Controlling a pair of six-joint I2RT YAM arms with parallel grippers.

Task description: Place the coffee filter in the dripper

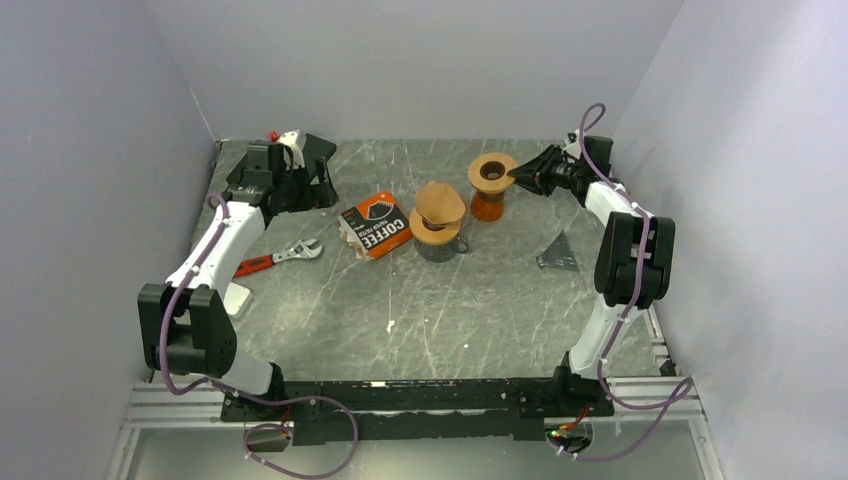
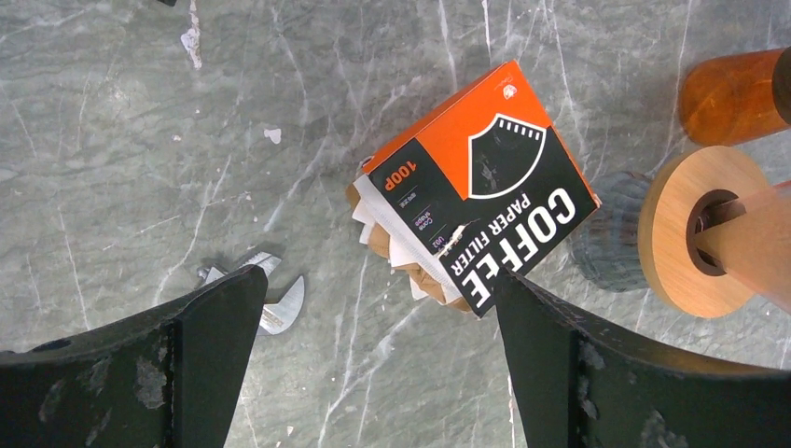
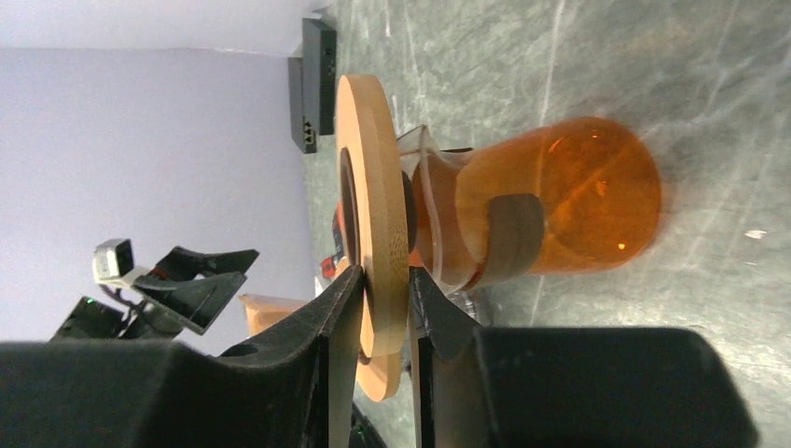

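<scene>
Right gripper [image 3: 384, 285] jaws narrowly apart, straddling wooden collar [image 3: 373, 168] of the dripper on orange carafe [image 3: 578, 196], can't tell if clamped; brown coffee filter [image 1: 440, 202] lies just left on second dripper [image 1: 432, 232], beside box [image 2: 485, 205] marked "COFFEE PAPER FILTER", "100P", under wide-open, empty left gripper [image 2: 378, 285], all toward table's [image 1: 450, 310] far edge.

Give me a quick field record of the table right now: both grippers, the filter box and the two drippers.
left gripper: open, above the filter box, holding nothing
right gripper: fingers either side of the wooden collar on the orange dripper; pinch or gap unclear
grey dripper: mid-table, tan filter on top; seating unclear
filter box: lying flat, torn open
wrench: flat, left of the box
</scene>
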